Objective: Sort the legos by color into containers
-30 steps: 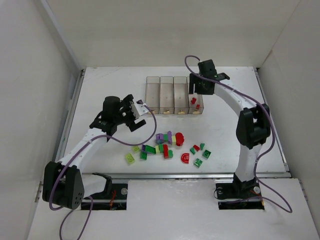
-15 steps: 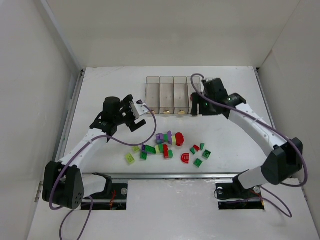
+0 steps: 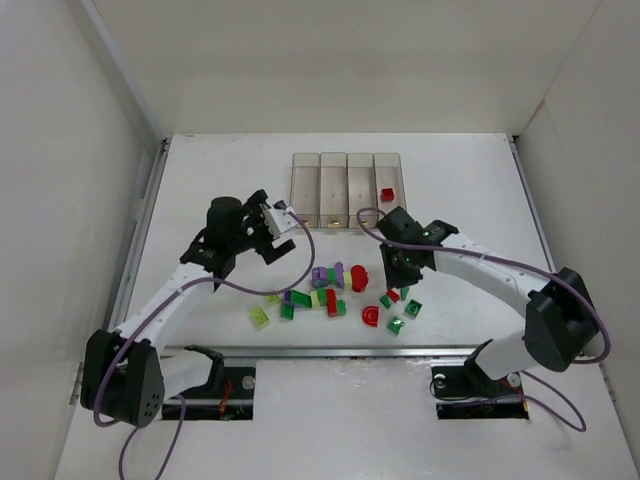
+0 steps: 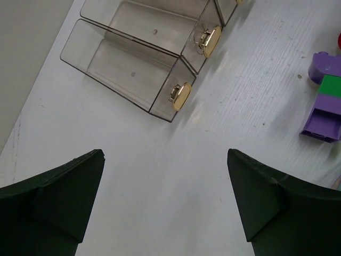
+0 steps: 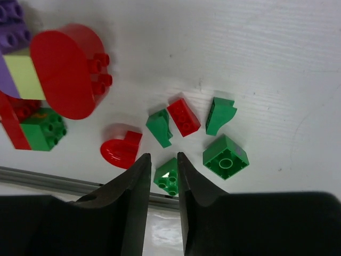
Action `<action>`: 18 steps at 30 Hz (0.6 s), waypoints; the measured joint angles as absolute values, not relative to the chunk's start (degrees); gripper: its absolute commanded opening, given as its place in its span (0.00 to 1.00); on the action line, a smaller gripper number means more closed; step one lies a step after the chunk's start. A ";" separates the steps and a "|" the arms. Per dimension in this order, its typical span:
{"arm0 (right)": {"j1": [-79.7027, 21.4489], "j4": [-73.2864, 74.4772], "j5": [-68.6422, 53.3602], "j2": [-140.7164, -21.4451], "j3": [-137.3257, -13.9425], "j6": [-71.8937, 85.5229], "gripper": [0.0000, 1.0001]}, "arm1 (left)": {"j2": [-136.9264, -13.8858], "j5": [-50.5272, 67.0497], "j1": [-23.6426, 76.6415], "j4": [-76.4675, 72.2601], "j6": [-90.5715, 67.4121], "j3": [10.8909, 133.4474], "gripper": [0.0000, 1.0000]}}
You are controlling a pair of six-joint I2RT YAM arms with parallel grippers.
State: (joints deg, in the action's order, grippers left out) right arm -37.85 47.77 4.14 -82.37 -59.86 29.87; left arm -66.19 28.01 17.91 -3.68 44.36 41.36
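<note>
The containers (image 3: 345, 190) are clear bins in a row at the back; the rightmost one holds a red lego (image 3: 387, 194). The other legos (image 3: 330, 288) lie scattered near the front edge in red, green, purple and yellow-green. My right gripper (image 3: 398, 280) hovers over their right side. In the right wrist view the right gripper (image 5: 161, 157) has its jaws a narrow gap apart, with nothing between them. A green lego (image 5: 171, 178) shows on the table beyond the gap. My left gripper (image 3: 275, 228) (image 4: 165, 197) is wide open and empty in front of the bins (image 4: 128, 69).
White walls close in the table on the left, back and right. A metal rail (image 3: 350, 350) runs along the front edge close to the legos. A purple and green stack (image 4: 325, 106) lies to the right of the left gripper.
My right arm has swung from the rightmost bin down to the legos near the front, and its jaws have narrowed. A red lego now lies in that bin. The left arm has not moved.
</note>
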 measured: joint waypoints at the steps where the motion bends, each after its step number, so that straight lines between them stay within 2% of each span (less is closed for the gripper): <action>1: -38.44 47.79 4.60 -82.96 -59.37 30.02 0.33 | -65.49 27.05 18.31 -4.05 44.21 40.95 0.99; 6: -39.44 48.45 6.11 -86.32 -58.41 30.35 0.30 | -61.01 22.61 22.61 -3.99 42.35 38.17 0.99; 18: -39.46 48.86 8.51 -93.49 -59.07 29.30 0.32 | -53.04 18.04 25.87 -3.55 37.91 33.04 0.99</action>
